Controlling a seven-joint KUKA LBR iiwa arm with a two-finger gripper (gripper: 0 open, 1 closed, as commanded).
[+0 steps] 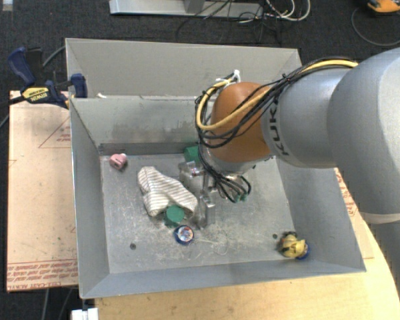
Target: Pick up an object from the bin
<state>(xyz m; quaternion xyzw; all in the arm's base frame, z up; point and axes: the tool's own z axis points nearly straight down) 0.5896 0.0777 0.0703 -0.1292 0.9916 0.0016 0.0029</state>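
— Hand [203, 211], where is it being held?
— Low at mid-bin; whether it is apart or together cannot be told. Nearest the camera, a round blue-rimmed disc [184, 235] is lying just in front of it.
— And the thing being picked?
— Probably the green piece [175, 213] just beside the hand, which is lying uncovered at the front edge of a striped cloth [161, 191]. The closing is best being aimed at the green alone, with the cloth's edge being kept out. Farther back, a pink lump [119, 161] is being left well apart near the bin's [87, 179] rear wall.
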